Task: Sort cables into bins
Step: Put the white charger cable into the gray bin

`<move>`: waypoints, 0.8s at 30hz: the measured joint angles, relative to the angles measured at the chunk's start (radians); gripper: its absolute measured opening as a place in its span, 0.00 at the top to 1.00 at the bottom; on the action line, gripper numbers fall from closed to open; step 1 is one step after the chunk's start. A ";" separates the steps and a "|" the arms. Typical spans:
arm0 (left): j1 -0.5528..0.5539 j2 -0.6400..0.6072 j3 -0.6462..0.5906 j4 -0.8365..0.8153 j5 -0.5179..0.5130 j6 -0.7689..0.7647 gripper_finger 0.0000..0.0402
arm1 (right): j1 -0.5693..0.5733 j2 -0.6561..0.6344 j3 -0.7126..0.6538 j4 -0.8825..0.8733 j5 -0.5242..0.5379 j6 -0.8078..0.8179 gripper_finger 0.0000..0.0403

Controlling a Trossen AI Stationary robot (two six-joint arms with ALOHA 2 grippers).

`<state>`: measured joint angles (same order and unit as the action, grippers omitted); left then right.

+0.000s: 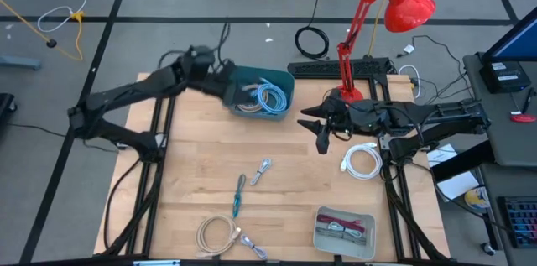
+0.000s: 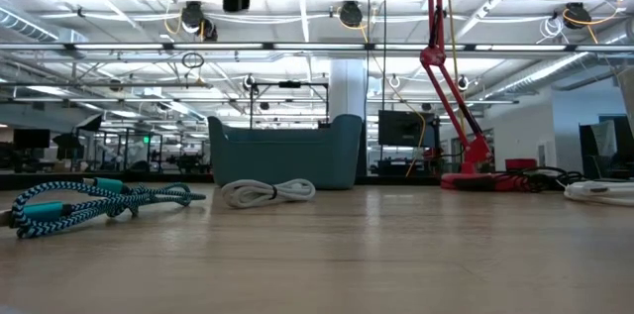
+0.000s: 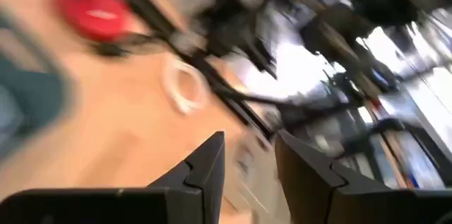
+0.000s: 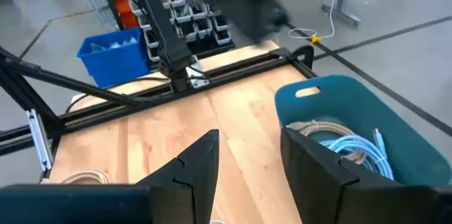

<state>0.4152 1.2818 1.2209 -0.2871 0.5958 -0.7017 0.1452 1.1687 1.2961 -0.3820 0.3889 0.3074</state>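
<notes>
The dark teal bin [image 1: 284,82] stands at the table's far middle. A light blue coil [image 1: 272,98] and a beige coil [image 4: 311,129] lie inside it. My left gripper [image 1: 228,84] hovers open and empty above the bin's left end, the scene behind it blurred in the left wrist view [image 3: 251,160]. My right gripper [image 1: 317,129] hangs open and empty in the air right of the bin [image 4: 251,157]. A white coil [image 1: 362,162], a grey piece [image 1: 262,169], a teal piece [image 1: 239,195] and a beige coil [image 1: 220,234] lie on the table. The pale grey tray [image 1: 321,234] holds maroon and grey pieces.
A red desk lamp [image 1: 403,2] stands on its base [image 1: 346,94] at the far right, close behind my right gripper. A black coiled cord [image 1: 312,41] lies on the floor beyond the table. Bare wood stretches across the table's middle and left.
</notes>
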 joint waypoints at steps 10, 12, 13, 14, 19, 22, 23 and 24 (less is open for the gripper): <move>-0.477 -0.053 0.000 -0.088 -0.219 0.027 0.68 | 0.000 0.000 0.000 -0.015 -0.002 0.097 0.65; -0.563 -0.047 0.000 -0.120 -0.289 0.019 0.68 | 0.000 0.000 0.000 -0.013 -0.030 0.124 0.65; -0.605 -0.042 0.000 -0.135 -0.331 0.013 0.68 | 0.000 0.000 0.000 -0.012 -0.043 0.141 0.65; -0.646 -0.039 0.000 -0.157 -0.379 0.007 0.68 | 0.001 0.000 0.000 -0.014 -0.054 0.159 0.65; -0.818 -0.014 0.001 -0.278 -0.671 -0.045 0.68 | 0.020 0.000 0.000 -0.039 -0.078 0.187 0.65; -0.887 0.006 -0.001 -0.359 -0.787 -0.111 0.68 | 0.031 0.000 -0.001 -0.067 -0.078 0.215 0.65; -0.895 0.021 0.001 -0.353 -0.801 -0.129 0.68 | 0.036 0.000 -0.007 -0.062 -0.078 0.223 0.65; -0.902 0.036 0.002 -0.351 -0.810 -0.138 0.68 | 0.040 0.000 -0.016 -0.059 -0.078 0.230 0.65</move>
<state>-0.4870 1.3179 1.2224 -0.6382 -0.2137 -0.8400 0.1849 1.1690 1.2800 -0.4406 0.3111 0.5370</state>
